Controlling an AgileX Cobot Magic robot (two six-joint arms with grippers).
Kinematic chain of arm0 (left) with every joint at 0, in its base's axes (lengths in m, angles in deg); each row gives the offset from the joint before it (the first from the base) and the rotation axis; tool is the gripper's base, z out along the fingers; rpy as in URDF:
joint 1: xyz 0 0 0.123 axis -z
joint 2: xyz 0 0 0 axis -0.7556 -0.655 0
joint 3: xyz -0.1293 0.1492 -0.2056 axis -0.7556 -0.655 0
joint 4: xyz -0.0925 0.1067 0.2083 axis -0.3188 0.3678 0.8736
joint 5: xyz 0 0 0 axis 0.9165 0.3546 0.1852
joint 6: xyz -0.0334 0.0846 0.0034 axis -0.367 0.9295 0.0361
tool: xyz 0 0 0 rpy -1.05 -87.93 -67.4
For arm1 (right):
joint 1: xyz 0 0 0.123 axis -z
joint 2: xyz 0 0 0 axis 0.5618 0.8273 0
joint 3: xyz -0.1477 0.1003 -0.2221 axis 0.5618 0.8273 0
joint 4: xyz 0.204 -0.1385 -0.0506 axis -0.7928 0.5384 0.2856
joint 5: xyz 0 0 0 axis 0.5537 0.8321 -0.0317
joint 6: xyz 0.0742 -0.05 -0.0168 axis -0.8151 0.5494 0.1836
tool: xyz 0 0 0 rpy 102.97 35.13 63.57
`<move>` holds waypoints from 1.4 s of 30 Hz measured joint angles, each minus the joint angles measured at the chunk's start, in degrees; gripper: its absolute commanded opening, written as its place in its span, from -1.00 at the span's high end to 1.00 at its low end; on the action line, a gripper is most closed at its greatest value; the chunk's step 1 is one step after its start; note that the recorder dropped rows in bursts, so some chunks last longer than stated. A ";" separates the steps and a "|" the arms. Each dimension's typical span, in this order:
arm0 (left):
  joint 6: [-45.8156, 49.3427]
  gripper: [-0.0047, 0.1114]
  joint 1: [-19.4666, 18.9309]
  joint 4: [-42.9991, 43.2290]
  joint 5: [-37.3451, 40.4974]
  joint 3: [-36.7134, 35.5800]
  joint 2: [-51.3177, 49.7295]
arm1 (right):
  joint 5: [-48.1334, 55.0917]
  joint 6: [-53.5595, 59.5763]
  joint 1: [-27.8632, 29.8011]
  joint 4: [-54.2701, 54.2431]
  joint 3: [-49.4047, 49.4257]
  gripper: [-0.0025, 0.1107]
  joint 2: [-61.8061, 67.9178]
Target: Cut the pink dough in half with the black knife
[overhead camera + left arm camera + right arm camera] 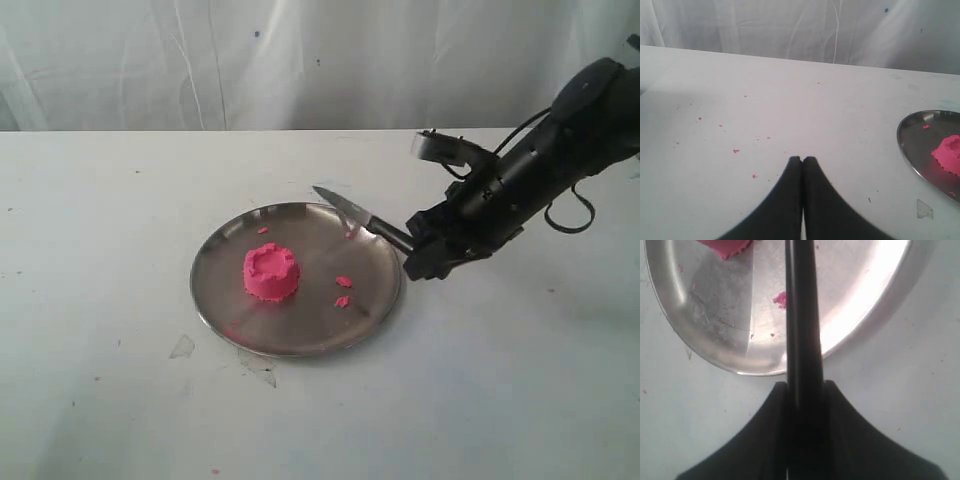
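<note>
The right gripper [418,246] clamps the black knife [352,214] by its handle, blade angled over the steel plate's [215,300] far rim, still clear of the whole pink dough [271,272] at the plate's centre, while the left gripper [802,161], clenched empty, idles over the table [100,400].

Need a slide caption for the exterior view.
Right gripper holds the black knife over the steel plate, short of the uncut pink dough.
</note>
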 measured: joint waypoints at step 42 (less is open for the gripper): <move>0.00 0.92 0.00 0.00 0.00 0.00 0.00 | -22.21 -7.98 -5.67 5.88 7.73 0.96 -25.05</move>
